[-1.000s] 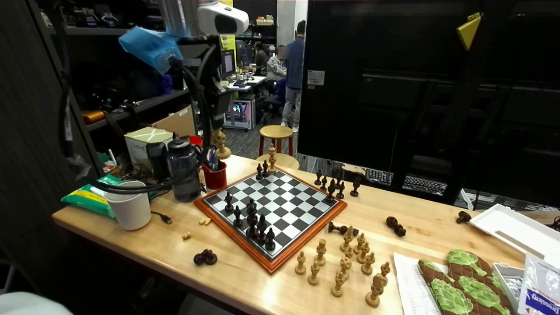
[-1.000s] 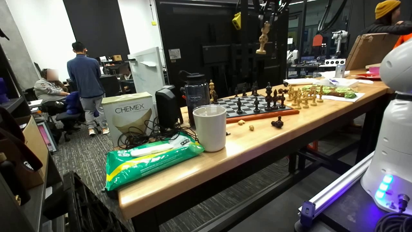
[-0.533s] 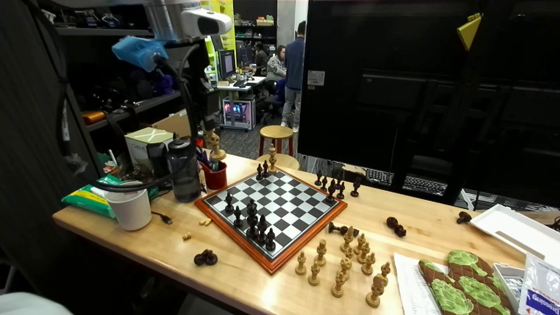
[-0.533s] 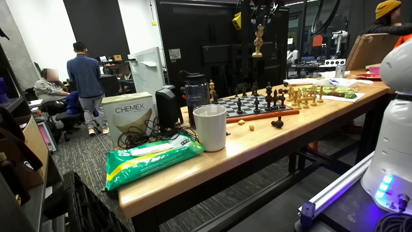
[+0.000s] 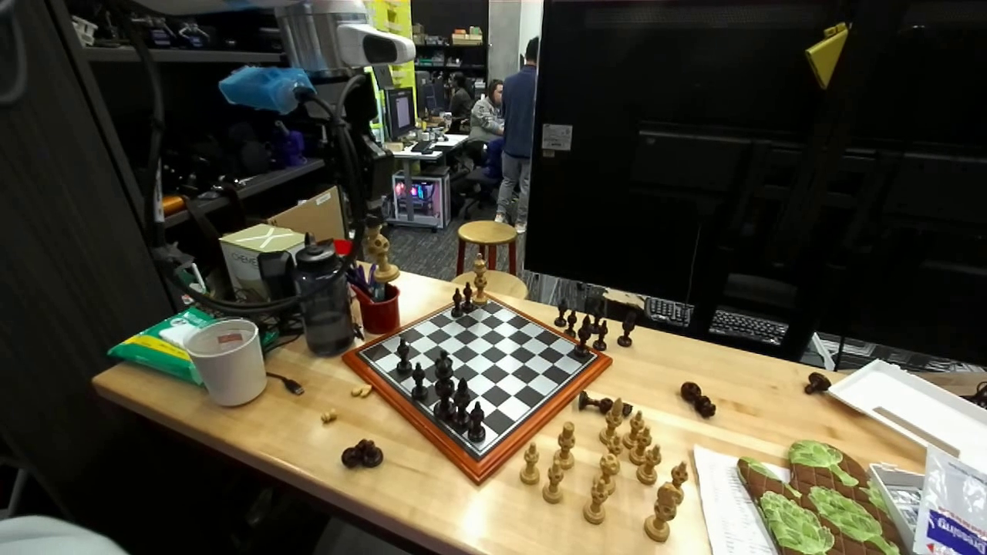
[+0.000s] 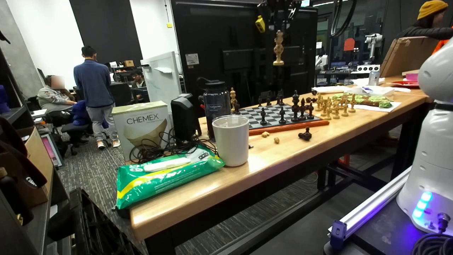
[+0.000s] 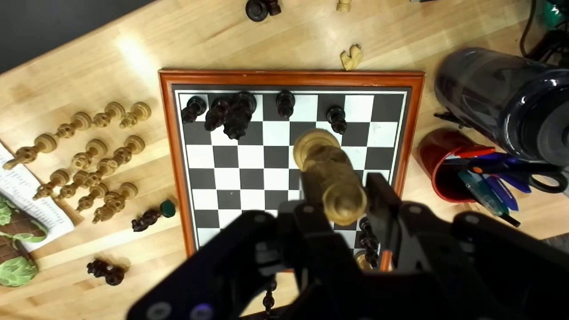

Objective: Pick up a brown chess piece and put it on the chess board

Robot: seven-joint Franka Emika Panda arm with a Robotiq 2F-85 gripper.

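In an exterior view, the light-brown chess piece (image 6: 278, 49) is gripped by the pincer (image 6: 279, 29), base down, held in the air higher than the chess board (image 6: 288, 128). The board is partly blocked by the white mug (image 6: 230, 141) and water bottle (image 6: 216, 106). The can (image 6: 374, 78) and the person in a yellow hat (image 6: 430, 31), both beyond the board, are shown only here.

In an exterior view, most of the board's top is exposed. Dark pieces (image 5: 442, 370) are stood in groups near its edges; its far corner is taken by a standing light-brown piece (image 5: 480, 284). On the bench (image 5: 432, 478), other light-brown pieces (image 5: 566, 441) are clustered beside the board, a toppled dark piece (image 5: 594, 401) just beside its frame. The red cup (image 5: 379, 312) is set near the board, the white tray (image 5: 856, 381) well apart.

In the wrist view, the piece is clamped between both fingers (image 7: 382, 195), its base seen over the board's squares; part of the board is covered by the pincer. The toppled piece's green underside (image 7: 168, 208) is shown only here.
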